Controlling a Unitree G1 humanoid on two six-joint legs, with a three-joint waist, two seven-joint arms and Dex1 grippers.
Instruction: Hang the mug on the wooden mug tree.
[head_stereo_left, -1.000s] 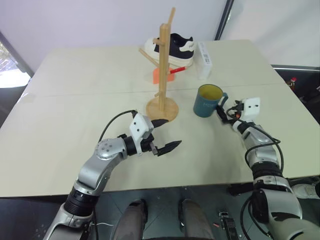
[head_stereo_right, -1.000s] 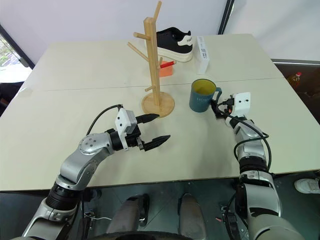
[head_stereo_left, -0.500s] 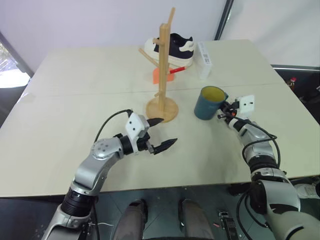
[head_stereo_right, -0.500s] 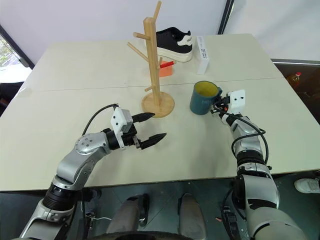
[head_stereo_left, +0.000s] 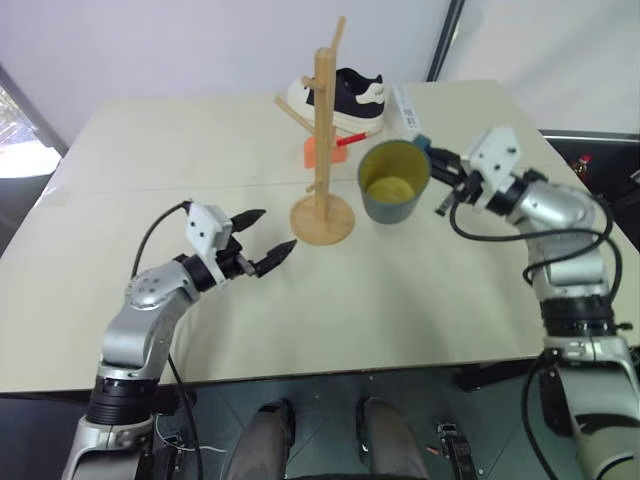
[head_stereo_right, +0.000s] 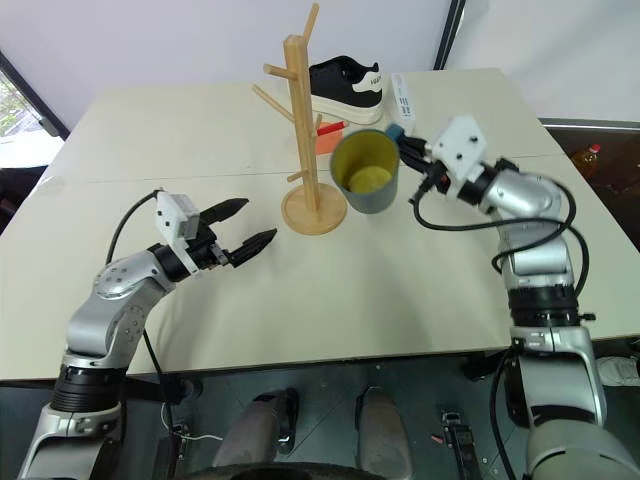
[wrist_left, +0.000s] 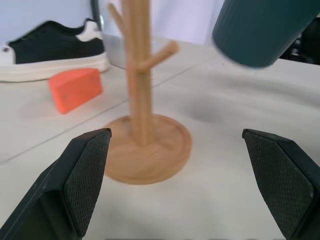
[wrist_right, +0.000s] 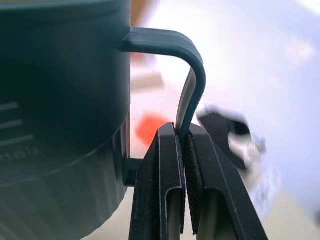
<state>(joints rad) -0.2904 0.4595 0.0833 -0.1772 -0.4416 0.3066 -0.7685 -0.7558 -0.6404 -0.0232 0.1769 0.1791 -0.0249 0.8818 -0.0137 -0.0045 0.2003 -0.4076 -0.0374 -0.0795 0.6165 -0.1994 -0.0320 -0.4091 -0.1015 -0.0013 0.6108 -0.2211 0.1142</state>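
Observation:
The dark teal mug (head_stereo_left: 393, 183) with a yellowish inside hangs in the air just right of the wooden mug tree (head_stereo_left: 323, 140), tilted so its mouth faces me. My right gripper (wrist_right: 184, 145) is shut on the mug's loop handle (wrist_right: 192, 85), seen close up in the right wrist view. The mug tree stands upright on its round base (head_stereo_right: 314, 212) in the middle of the table. Left of that base, low over the table, my left gripper (head_stereo_left: 266, 244) is open with nothing between its fingers (wrist_left: 85, 177); its wrist view shows the tree's base (wrist_left: 145, 150) and the mug (wrist_left: 260, 30) above.
A black and white shoe (head_stereo_left: 345, 95), an orange block (wrist_left: 75, 89) and a long white box (head_stereo_left: 408, 112) lie on the far side of the table behind the tree. The table's front edge (head_stereo_left: 330, 370) runs near my arms.
My right gripper shut on the mug's handle, lifted the mug off the table and carried it left toward the tree, tilting it. My left gripper moved forward and to the left, to beside the tree's base.

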